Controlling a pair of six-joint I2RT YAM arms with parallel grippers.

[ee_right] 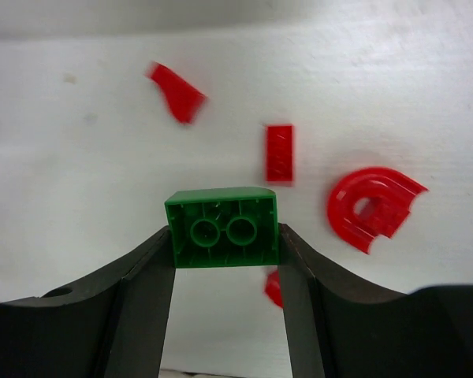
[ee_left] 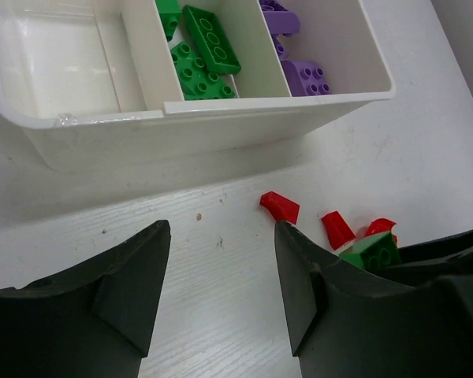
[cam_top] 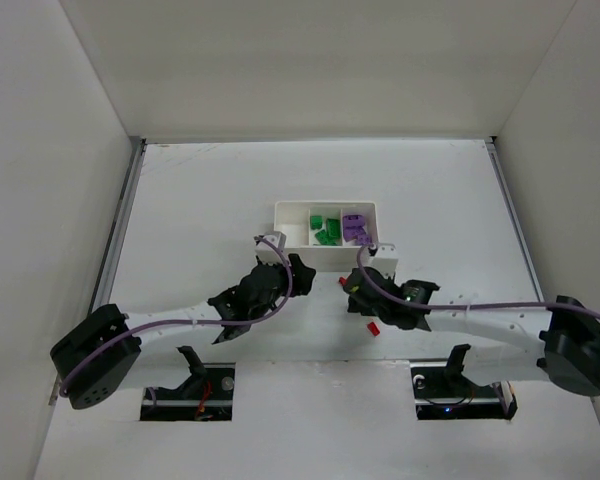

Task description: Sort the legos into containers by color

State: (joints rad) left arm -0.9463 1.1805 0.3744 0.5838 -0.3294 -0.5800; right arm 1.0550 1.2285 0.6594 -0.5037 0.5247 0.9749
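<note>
The white three-compartment tray (cam_top: 292,239) sits at the table's middle. Its left compartment (ee_left: 55,47) is empty, the middle one holds green bricks (ee_left: 205,47), and the right one holds purple bricks (ee_left: 299,75). My right gripper (ee_right: 225,236) is shut on a green brick (ee_right: 222,227) and holds it just in front of the tray (cam_top: 355,285). The brick also shows in the left wrist view (ee_left: 372,250). Red pieces lie on the table below it: a wedge (ee_right: 177,92), a small plate (ee_right: 279,153) and an arch (ee_right: 370,206). My left gripper (ee_left: 221,236) is open and empty, in front of the tray's left part (cam_top: 290,272).
The two grippers are close together in front of the tray. Another red piece (cam_top: 373,327) lies beside the right arm. White walls enclose the table on the left, right and far sides.
</note>
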